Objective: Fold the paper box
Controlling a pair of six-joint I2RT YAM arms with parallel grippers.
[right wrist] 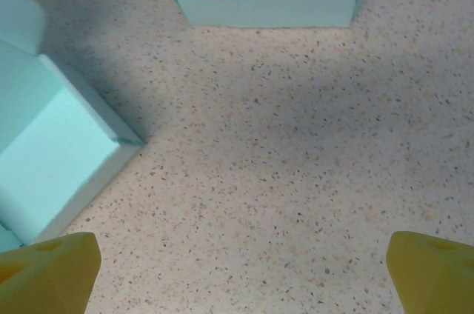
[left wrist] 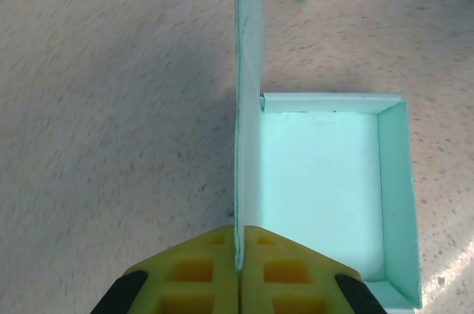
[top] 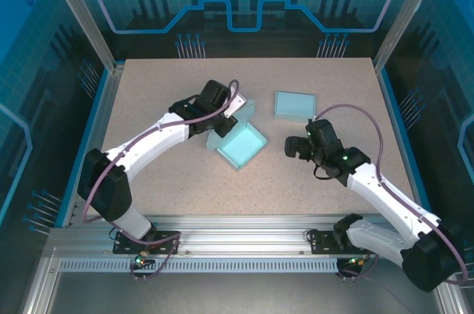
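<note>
Speckled desk [top: 163, 77], blue-lit enclosure [top: 244, 3] behind. Open paper box [top: 242, 144] sits mid-desk; left tool [left wrist: 239, 251] clenched on its upright flap [left wrist: 248, 69], possibly the lid; right tool [top: 295, 148] released, spread wide, just right of it. Farther back lies a closed box [top: 295, 104], apart.

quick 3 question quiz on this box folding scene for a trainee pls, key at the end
1. True or false: the right end effector is shut on the closed box.
2. What does the left end effector pinch? A) the closed box B) the upright flap of the open box C) nothing
3. How many paper boxes lie on the table?
Key: 1 false, its jaws stand open over bare table. 2 B. 3 two.
</note>
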